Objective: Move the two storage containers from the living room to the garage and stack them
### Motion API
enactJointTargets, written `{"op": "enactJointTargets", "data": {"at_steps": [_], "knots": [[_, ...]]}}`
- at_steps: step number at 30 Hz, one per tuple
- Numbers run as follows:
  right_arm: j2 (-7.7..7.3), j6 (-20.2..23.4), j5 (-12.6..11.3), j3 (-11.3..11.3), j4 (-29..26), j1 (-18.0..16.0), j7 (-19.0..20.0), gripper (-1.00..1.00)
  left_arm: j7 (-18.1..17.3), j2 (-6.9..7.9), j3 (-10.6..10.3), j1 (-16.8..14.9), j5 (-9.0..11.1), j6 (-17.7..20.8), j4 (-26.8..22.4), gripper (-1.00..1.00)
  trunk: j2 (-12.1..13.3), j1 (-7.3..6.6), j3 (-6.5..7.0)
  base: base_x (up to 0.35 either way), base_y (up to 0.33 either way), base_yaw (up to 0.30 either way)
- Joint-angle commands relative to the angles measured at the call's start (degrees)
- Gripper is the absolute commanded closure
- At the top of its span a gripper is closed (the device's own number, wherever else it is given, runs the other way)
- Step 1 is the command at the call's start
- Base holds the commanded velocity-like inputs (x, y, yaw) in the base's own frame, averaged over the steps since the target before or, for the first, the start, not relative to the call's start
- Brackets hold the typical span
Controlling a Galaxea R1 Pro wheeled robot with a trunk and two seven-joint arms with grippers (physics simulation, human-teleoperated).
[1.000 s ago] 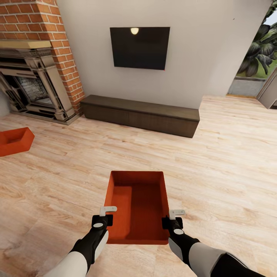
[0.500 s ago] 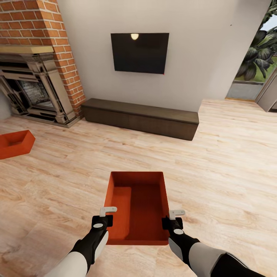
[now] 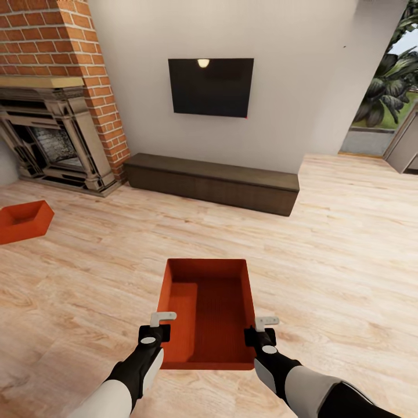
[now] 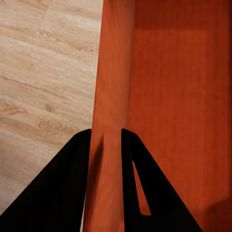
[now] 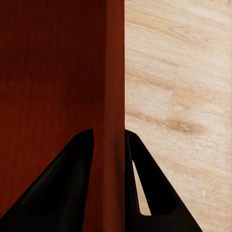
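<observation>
Orange-red storage container held between both end effectors over the light wood plank floor of the living room.
Left end effector pinches the container's left wall, right end effector its right wall, one finger inside and one outside each. Second storage container lies on the planks well apart, far left, near the brick fireplace.

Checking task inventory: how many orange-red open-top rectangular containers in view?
2. One orange-red open-top rectangular container held between both grippers; the other container sits on the wood floor near the brick fireplace, partly cut off.
</observation>
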Motion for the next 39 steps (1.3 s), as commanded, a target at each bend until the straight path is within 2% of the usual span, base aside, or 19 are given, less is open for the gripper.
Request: {"op": "enactJointTargets", "data": {"at_steps": [1, 39], "knots": [[0.0, -1.42, 0.58, -1.18, -0.2, -0.03, 0.11, 1.0, 0.42, 0.0, 3.54, -0.01, -0.69, 0.51, -0.03, 1.0, -0.05, 0.01, 0.03, 0.0, 0.0, 0.0], [-0.02, -1.42, 0.58, -1.19, -0.18, -0.03, 0.07, 1.0, 0.49, 0.0, 3.62, -0.01, -0.78, 0.51, -0.57, 1.0, -0.05, 0.01, 3.57, 0.0, 0.0, 0.0]]}}
